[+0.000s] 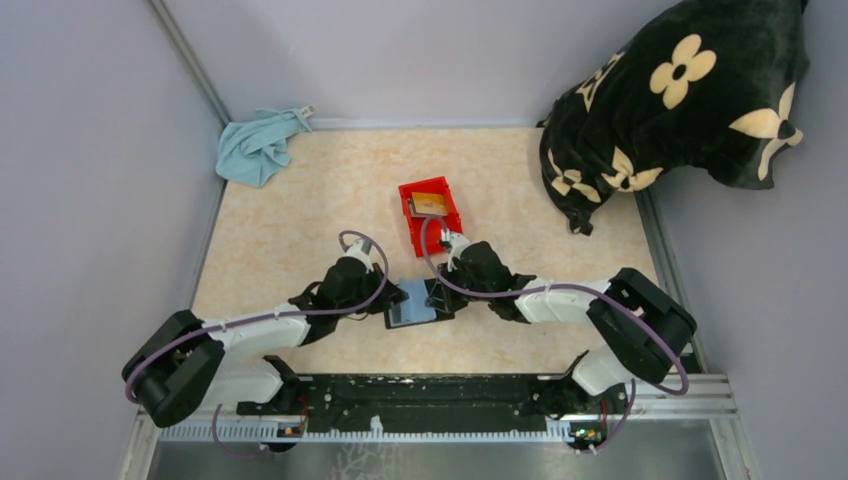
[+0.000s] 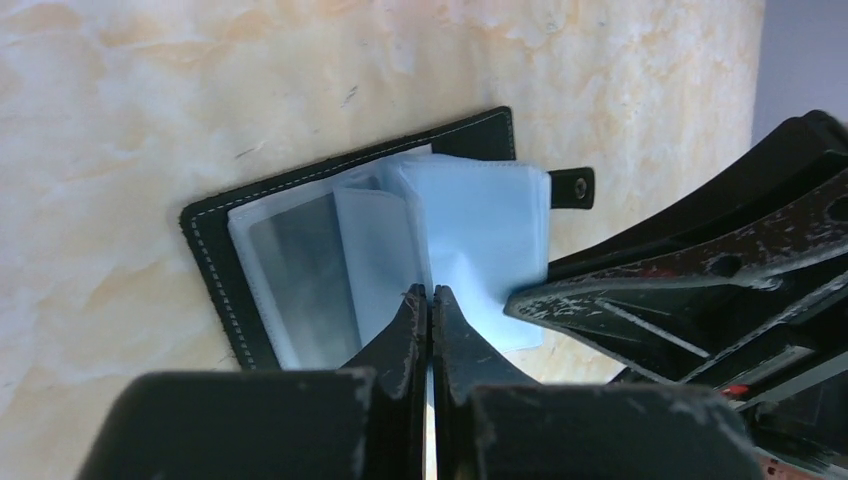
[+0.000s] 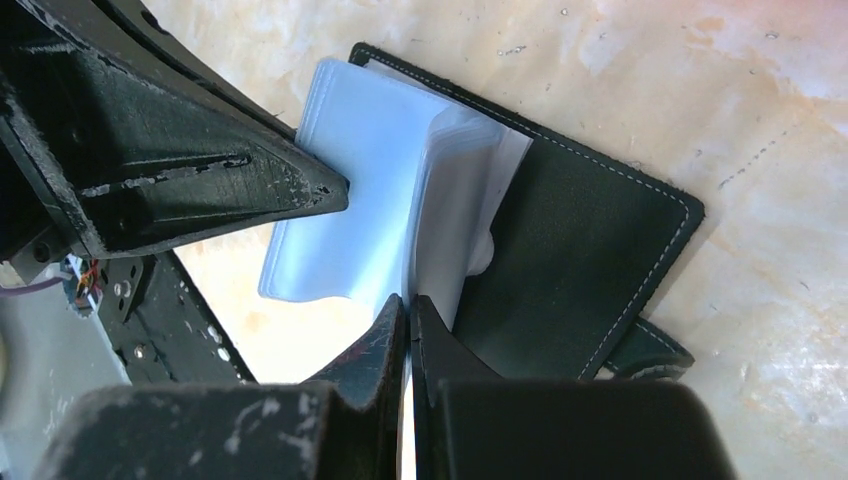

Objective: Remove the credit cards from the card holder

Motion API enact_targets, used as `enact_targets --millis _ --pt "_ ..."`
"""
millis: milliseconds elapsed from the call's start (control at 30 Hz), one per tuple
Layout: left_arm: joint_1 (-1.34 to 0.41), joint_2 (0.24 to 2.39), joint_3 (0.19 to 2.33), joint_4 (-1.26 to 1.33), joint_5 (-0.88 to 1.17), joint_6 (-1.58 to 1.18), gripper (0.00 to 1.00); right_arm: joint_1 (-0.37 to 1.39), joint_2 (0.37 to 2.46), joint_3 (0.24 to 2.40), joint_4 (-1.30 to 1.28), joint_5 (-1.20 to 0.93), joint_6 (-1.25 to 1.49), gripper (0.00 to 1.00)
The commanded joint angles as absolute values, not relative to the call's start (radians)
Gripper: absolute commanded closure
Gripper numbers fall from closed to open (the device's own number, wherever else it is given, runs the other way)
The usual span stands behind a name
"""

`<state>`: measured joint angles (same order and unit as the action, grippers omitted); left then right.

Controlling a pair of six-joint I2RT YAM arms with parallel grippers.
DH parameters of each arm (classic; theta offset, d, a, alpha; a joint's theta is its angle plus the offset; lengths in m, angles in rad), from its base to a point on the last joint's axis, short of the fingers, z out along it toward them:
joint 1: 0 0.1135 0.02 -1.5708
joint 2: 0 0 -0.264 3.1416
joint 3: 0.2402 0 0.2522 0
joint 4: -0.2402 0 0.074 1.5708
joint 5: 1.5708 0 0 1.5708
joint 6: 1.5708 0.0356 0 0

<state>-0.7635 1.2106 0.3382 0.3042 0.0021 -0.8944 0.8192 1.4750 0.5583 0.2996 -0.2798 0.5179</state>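
L fingers [image 2: 418, 305] and R fingers [image 3: 396, 312] were both pinched shut on holder [image 2: 215, 250] sleeves. Step appeared to be parting pages to reach card [image 2: 295, 270]. Next move prob. needed one pair regripping card edge.

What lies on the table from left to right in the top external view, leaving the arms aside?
blue cloth → card holder → black floral pillow
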Motion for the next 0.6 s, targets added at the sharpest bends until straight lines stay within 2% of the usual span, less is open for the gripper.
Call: enact_targets --millis 0,33,100,167,300,567 --pt "-0.767 1.228 0.417 0.353 0.037 -0.868 1.00 0.808 1.411 0.552 0.316 -0.286 0.516 1.00" --pt "-0.767 1.226 0.429 0.346 0.037 -0.865 1.00 0.806 1.402 0.553 0.300 -0.275 0.513 0.99" --pt "-0.767 1.222 0.456 0.323 0.037 -0.860 1.00 0.804 1.384 0.559 0.263 -0.251 0.498 0.79" --pt "-0.768 1.227 0.478 0.308 0.042 -0.855 1.00 0.803 1.358 0.564 0.218 -0.214 0.485 0.66" --pt "-0.768 1.255 0.486 0.316 0.057 -0.858 1.00 0.795 1.290 0.566 0.156 -0.132 0.473 0.50" --pt "-0.774 1.303 0.492 0.313 0.071 -0.864 1.00 0.784 1.214 0.579 0.073 -0.034 0.454 0.49"
